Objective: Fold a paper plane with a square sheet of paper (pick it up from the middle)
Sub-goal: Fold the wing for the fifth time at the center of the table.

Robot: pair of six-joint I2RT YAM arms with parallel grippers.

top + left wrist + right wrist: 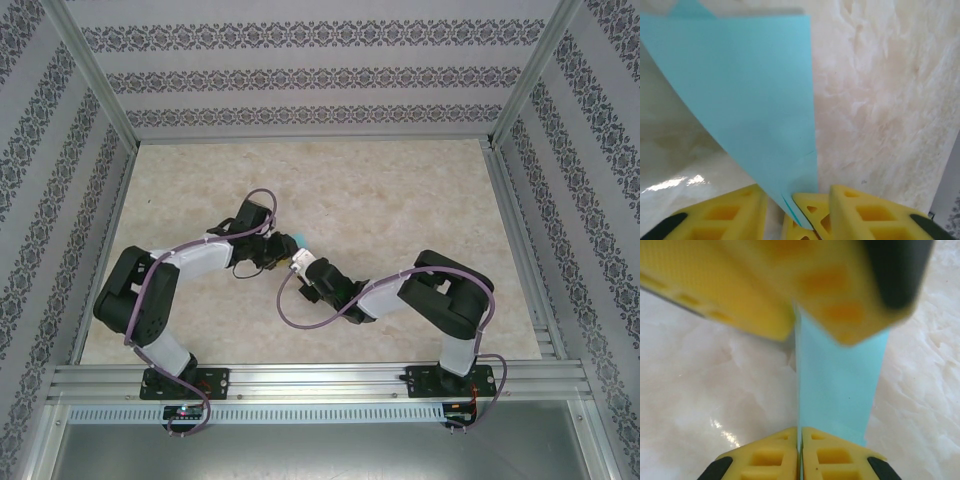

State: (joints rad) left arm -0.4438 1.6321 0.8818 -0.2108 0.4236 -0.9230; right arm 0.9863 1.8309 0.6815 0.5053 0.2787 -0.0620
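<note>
The left arm (150,290) and right arm (440,295) are built alike: bulky black joint housings linked by white cylindrical segments. A mauve cable (300,315) loops loosely along each arm. Both arms stand on black base plates (185,382). The left gripper (800,212) and right gripper (799,452) have yellow fingers (765,460) with moulded rectangular and triangular pockets and black rear sections.

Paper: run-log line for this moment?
paper: light-blue, folded | left gripper: open around paper tip | right gripper: shut on paper edge
</note>
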